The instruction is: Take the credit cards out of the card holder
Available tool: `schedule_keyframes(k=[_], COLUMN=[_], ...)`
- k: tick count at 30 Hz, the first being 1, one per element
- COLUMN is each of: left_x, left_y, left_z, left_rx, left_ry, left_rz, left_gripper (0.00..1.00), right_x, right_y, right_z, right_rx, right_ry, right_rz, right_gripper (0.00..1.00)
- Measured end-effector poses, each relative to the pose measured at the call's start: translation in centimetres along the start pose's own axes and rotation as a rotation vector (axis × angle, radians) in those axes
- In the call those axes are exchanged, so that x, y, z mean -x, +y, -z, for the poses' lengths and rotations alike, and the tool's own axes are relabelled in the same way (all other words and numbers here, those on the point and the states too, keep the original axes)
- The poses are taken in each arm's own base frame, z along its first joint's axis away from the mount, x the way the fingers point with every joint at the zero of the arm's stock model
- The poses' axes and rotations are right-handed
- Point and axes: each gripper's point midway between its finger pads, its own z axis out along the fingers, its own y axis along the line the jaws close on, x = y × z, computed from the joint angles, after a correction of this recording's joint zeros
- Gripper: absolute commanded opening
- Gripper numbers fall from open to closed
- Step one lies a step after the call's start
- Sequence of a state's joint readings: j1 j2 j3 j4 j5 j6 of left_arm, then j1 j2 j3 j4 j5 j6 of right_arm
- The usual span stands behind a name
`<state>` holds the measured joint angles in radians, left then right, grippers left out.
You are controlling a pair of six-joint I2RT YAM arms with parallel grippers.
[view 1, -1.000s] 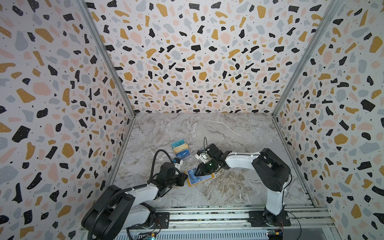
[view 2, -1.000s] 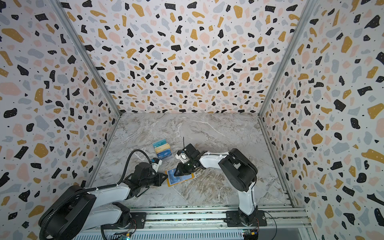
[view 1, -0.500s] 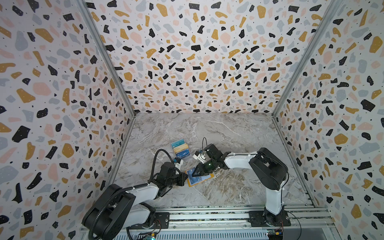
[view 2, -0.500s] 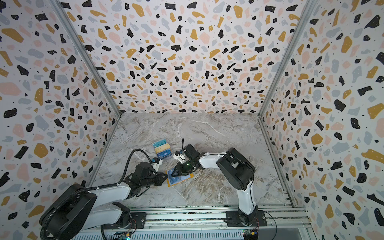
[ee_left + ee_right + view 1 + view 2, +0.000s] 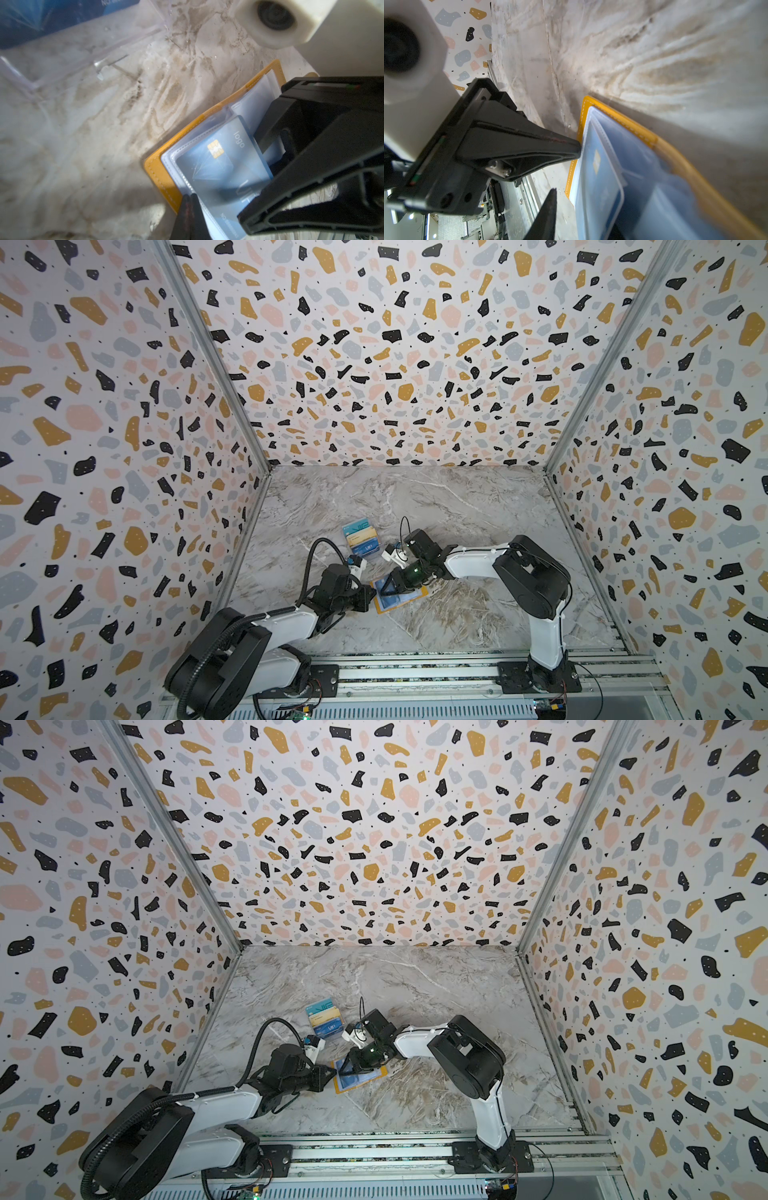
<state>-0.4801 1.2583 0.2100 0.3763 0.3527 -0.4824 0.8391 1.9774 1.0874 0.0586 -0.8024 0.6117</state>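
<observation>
Enclosure: three walls in a terrazzo print, with black, ochre, pink and grey chips on a white ground. The left wall point(image 5: 104, 448) meets the back wall point(image 5: 395, 364) at a bare metal post point(image 5: 216, 373). The desk point(image 5: 457, 510) has a grey-white marble pattern, and its brown veining is strongest just right of the card holder point(image 5: 405, 599). A metal rail point(image 5: 415, 672) runs along the front edge and carries both arm bases.

The left arm point(image 5: 286, 622) lies low over the desk and ends at the holder's left edge. Left pincer point(image 5: 190, 197): fingers pressed together, tips touching the holder at its stitched yellow border. Whether a sleeve is caught between them, cannot tell.

The card holder lies open and flat on the desk, yellow cover down and clear sleeves up. One blue card point(image 5: 220, 164), with a gold chip and the word "logo", sits in a clear sleeve.

The other cards point(image 5: 360, 540) are in a clear plastic stand on the desk beyond the holder toward the back wall, slightly to its left and apart from it. They are teal, beige and dark blue, and "VIP" is legible on two.

The right pincer point(image 5: 384, 590) is over the holder from its right side, with a finger on either side of the blue card's end. Clamped or merely straddling: cannot tell. The right arm point(image 5: 532, 572) stands to the holder's right, with the right wall point(image 5: 685, 448) beyond it.
</observation>
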Motion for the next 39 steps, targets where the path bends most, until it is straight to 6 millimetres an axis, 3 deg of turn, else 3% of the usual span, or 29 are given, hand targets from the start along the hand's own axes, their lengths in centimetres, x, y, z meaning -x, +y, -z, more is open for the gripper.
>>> schedule_keyframes(k=[25, 39], left_x=[0.1, 0.1], left_y=[-0.1, -0.1], left_z=[-0.1, -0.1], left_rx=[0.006, 0.007], left_ry=[-0.002, -0.003], left_rz=[-0.007, -0.009], left_gripper=[0.0, 0.0], right_x=[0.5, 0.8], right_y=[0.7, 0.3], right_z=[3.6, 4.3], right_rx=[0.07, 0.06], right_ry=[-0.085, -0.102], right_rz=[0.021, 0.012], right_gripper=[0.2, 0.16])
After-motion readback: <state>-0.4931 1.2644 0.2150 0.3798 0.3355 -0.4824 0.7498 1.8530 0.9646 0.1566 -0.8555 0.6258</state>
